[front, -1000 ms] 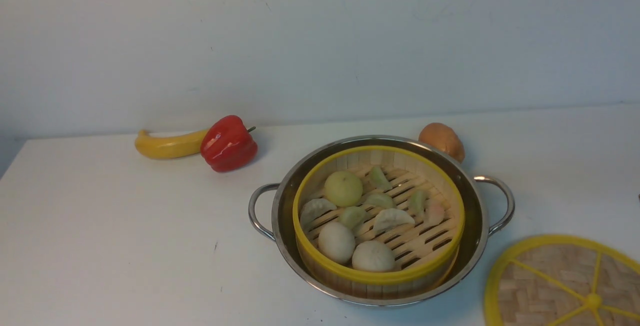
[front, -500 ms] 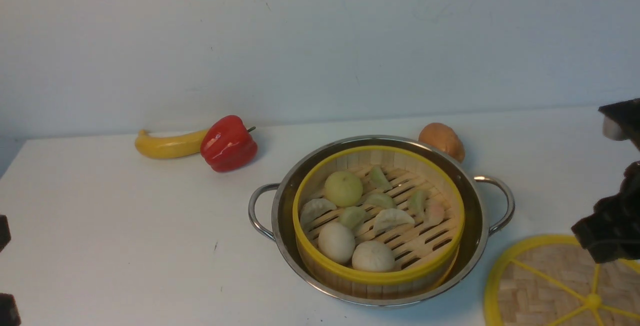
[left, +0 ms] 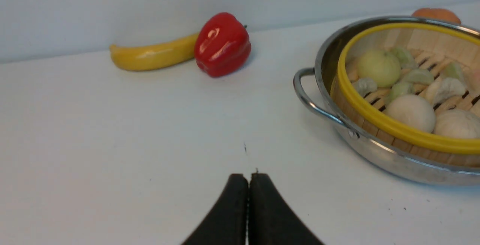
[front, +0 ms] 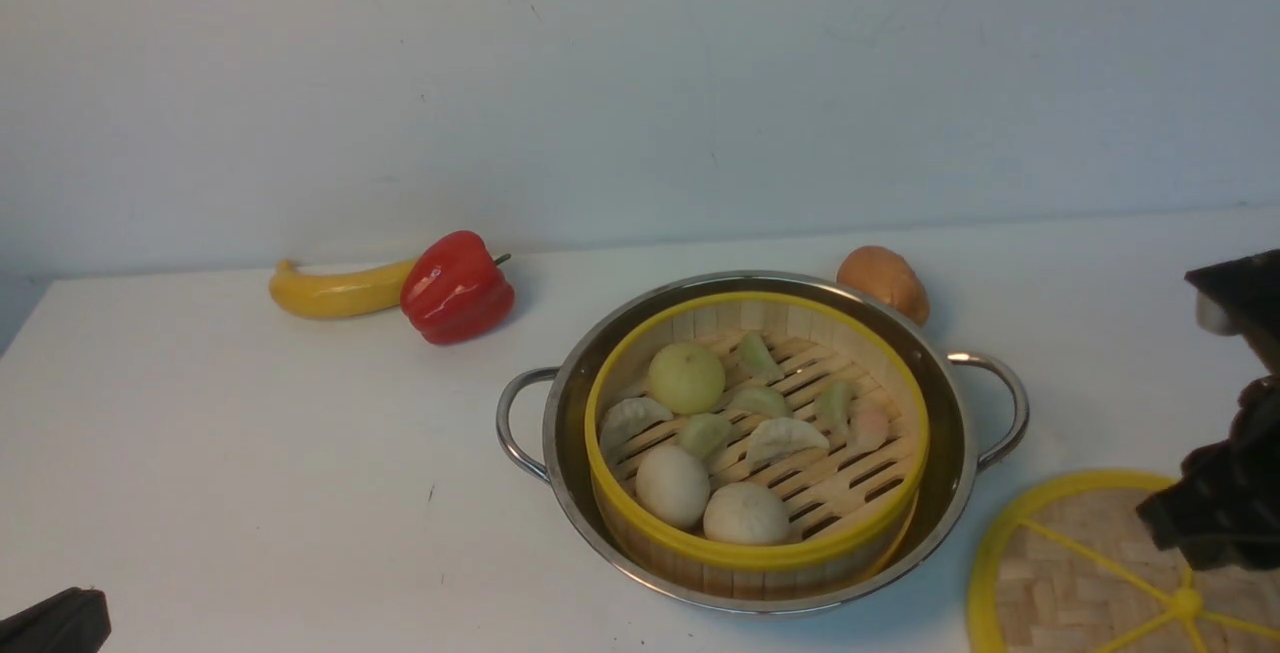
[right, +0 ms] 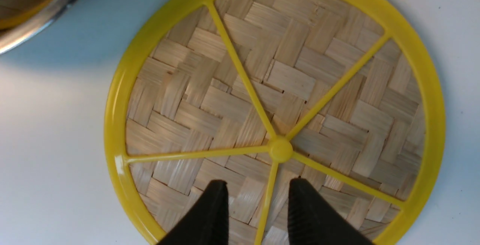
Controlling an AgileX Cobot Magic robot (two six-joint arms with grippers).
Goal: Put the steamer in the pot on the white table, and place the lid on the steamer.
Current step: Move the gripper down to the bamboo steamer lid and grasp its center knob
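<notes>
Both R jaws apart over lid, astride one spoke

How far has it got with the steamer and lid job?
Done: the steamer sits inside the pot. In hand: the right gripper hovers open over the lid, which lies flat on the white table, not gripped yet. Remaining: grasp the lid and set it on the steamer. The left gripper is shut, holding nothing.

no readable text, labels, brands, numbers or signs anywhere
</notes>
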